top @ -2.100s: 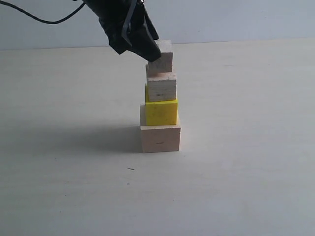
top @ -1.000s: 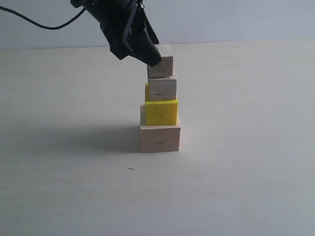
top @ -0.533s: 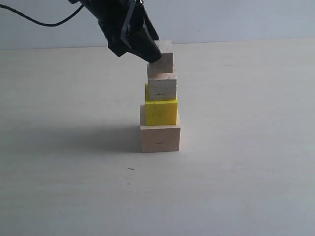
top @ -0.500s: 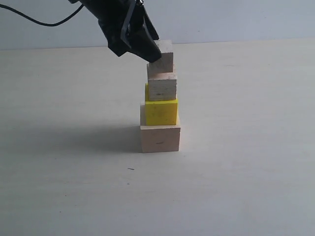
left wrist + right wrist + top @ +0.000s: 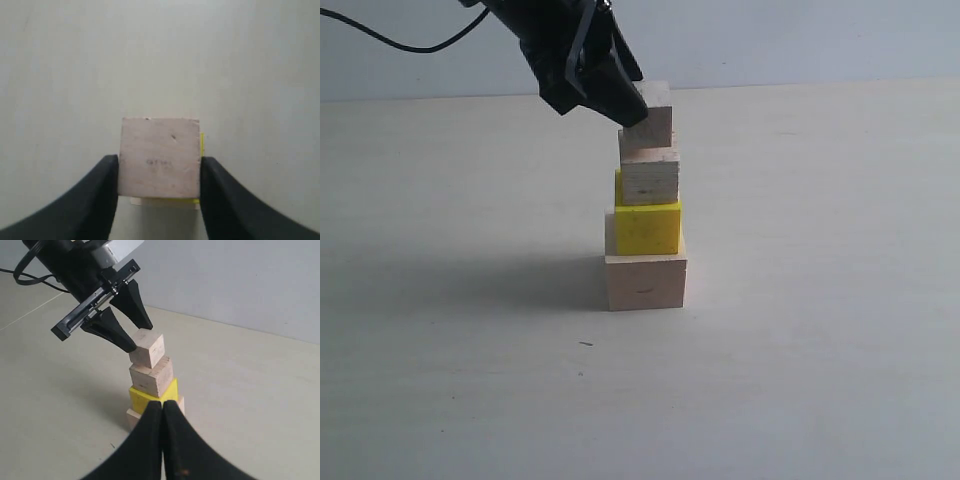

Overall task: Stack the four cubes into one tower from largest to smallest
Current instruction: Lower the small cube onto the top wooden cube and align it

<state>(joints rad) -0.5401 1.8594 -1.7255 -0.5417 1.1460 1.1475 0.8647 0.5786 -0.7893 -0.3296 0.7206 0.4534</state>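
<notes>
The tower stands mid-table: a large pale cube [image 5: 646, 283] at the bottom, the yellow cube [image 5: 649, 228] on it, then a medium pale cube [image 5: 650, 180]. The small pale cube [image 5: 653, 122] is on top, and my left gripper [image 5: 640, 108] is shut on it. In the left wrist view both black fingers [image 5: 106, 176] press the small cube's [image 5: 160, 156] sides. Whether it rests on the medium cube I cannot tell. My right gripper [image 5: 163, 408] is shut and empty, a little way from the tower [image 5: 150, 385].
The pale table [image 5: 820, 300] runs to a light wall at the back. A black cable [image 5: 390, 36] trails from the left arm at the upper left. The tower casts a shadow [image 5: 490, 275] to its left.
Since a second ago my left gripper has risen slightly with the small cube, uncovering the medium cube's top face. Over the last half second nothing has moved.
</notes>
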